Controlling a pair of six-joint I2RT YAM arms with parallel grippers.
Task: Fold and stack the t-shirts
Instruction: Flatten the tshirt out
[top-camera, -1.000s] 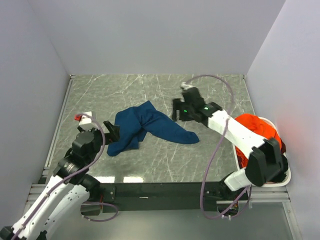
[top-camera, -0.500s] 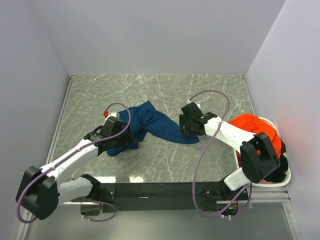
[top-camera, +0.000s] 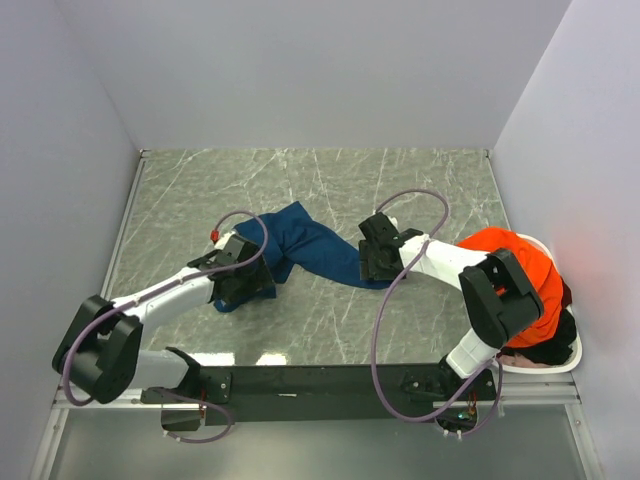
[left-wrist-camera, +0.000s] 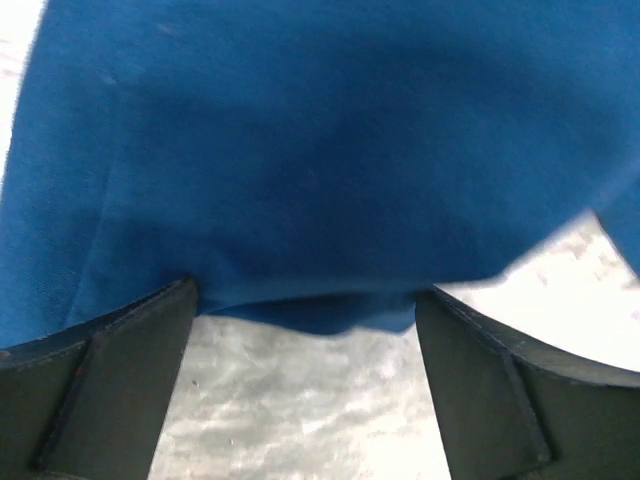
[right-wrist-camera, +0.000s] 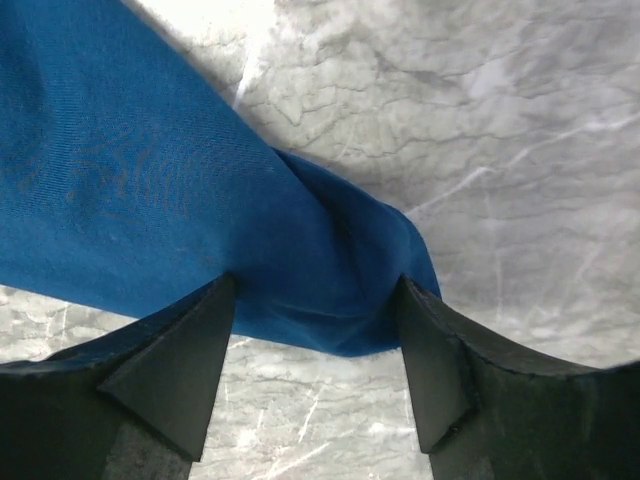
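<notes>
A navy blue t-shirt (top-camera: 305, 243) lies crumpled in a long bunch on the marble table. My left gripper (top-camera: 250, 284) is open at the shirt's near left end. In the left wrist view its gripper (left-wrist-camera: 305, 312) has the blue hem (left-wrist-camera: 320, 200) between the tips of its spread fingers (left-wrist-camera: 120, 370). My right gripper (top-camera: 374, 264) is open at the shirt's right end. In the right wrist view this gripper (right-wrist-camera: 315, 300) straddles the rolled blue tip (right-wrist-camera: 340, 270). A bright orange t-shirt (top-camera: 515, 262) lies heaped at the right, with dark cloth (top-camera: 548, 346) below it.
The white oval basket (top-camera: 562, 364) stands at the table's right front corner, under the orange and dark shirts. Grey walls close in the back and both sides. Bare marble table (top-camera: 340, 320) lies in front of the blue shirt.
My left gripper has come down to the shirt's near left end. My right gripper has moved down and nearer, onto the shirt's right tip.
</notes>
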